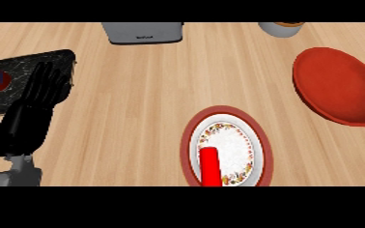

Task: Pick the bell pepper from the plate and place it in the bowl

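Observation:
A red bell pepper lies on the round plate, which has a red rim and a flowered white centre, at the lower middle-right of the counter. The red bowl sits at the right edge, partly cut off by the view. My left hand rests open at the left edge, fingers straight and pointing up, far from the plate. My right hand does not show.
A dark tray lies under and behind the left hand, with a round thing on it at the left edge. A grey toaster stands at the back centre. A pale cup stands at the back right.

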You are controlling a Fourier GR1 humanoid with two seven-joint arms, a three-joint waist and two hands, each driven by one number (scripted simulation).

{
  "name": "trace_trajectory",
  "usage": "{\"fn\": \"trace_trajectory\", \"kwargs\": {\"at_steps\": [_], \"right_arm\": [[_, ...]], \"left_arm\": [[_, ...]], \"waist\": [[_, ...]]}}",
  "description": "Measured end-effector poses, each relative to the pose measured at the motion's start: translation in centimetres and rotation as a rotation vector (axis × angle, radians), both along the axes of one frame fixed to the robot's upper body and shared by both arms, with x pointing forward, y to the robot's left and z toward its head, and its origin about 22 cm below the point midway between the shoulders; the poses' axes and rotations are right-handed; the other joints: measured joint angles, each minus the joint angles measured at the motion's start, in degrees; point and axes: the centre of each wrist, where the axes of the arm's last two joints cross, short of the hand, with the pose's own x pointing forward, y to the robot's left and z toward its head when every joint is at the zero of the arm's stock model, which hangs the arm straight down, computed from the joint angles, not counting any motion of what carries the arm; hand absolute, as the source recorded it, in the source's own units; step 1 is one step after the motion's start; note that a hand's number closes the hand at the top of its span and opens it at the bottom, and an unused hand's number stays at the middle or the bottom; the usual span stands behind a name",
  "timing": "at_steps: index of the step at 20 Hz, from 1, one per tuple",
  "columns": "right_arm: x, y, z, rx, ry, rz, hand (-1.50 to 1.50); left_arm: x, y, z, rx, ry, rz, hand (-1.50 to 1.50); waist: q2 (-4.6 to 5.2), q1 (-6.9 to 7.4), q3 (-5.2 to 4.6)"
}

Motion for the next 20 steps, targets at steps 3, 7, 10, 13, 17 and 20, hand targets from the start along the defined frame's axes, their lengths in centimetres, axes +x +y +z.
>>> {"fn": "trace_trajectory", "kwargs": {"at_steps": [3, 7, 10, 13, 17, 20], "right_arm": [[-0.4, -2.5, 2.7, 0.032, -0.056, -0.070, 1.50], [0.5, -4.6, 4.5, 0.098, -0.086, -0.156, 1.50], [1.9, -5.9, 4.4, 0.144, -0.105, -0.213, 1.50], [3.6, -6.7, 4.2, 0.192, -0.121, -0.251, 1.50], [6.4, -7.8, 3.3, 0.255, -0.130, -0.281, 1.50], [8.3, -8.7, 2.7, 0.293, -0.121, -0.292, 1.50]], "left_arm": [[0.5, -0.4, 0.3, 0.000, -0.002, -0.015, 0.00], [1.1, -0.2, 0.9, 0.003, -0.003, -0.031, 0.00], [1.2, -1.0, 0.9, 0.002, -0.005, -0.051, 0.00], [1.8, -1.5, 0.3, 0.001, -0.010, -0.056, 0.00], [2.0, -1.4, 0.7, 0.001, -0.013, -0.069, 0.00], [2.4, -1.4, 0.5, -0.002, -0.013, -0.078, 0.00]], "waist": [[0.15, 0.80, -0.01], [0.40, 2.04, -0.02], [0.52, 2.79, 0.01], [0.63, 3.20, 0.01], [0.78, 3.86, 0.04], [0.93, 4.28, 0.05]]}}
